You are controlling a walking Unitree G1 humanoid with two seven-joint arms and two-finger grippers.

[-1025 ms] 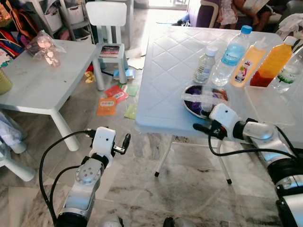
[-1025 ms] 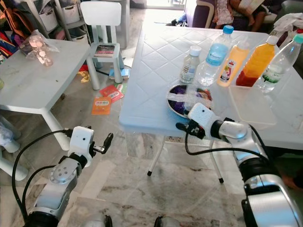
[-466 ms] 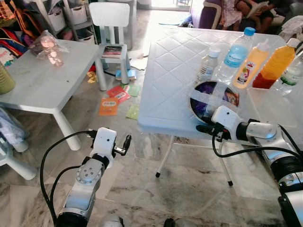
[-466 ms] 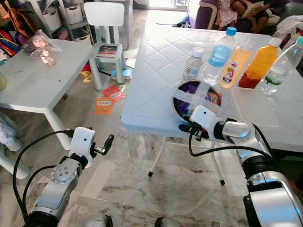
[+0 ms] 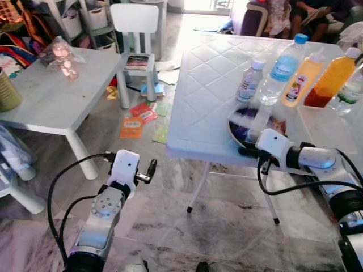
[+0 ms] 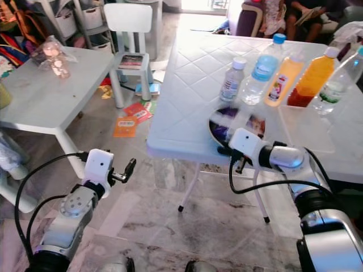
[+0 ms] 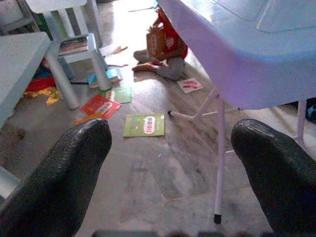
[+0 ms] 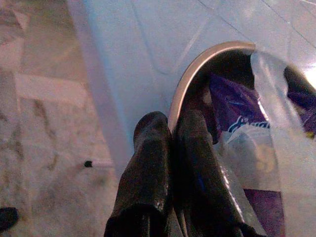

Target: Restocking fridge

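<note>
We find right gripper pinched on bowl rim at white table near edge | left gripper beside table, spread wide, holding nothing

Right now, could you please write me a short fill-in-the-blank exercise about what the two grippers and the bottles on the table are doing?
1. The right gripper is shut on the rim of the ____.
2. The left gripper hangs open above the ____.
3. The bottle of water with a blue label has a ____ cap.
4. The white chair has a ____ on its seat.

Missing words: bowl; floor; blue; book
</note>
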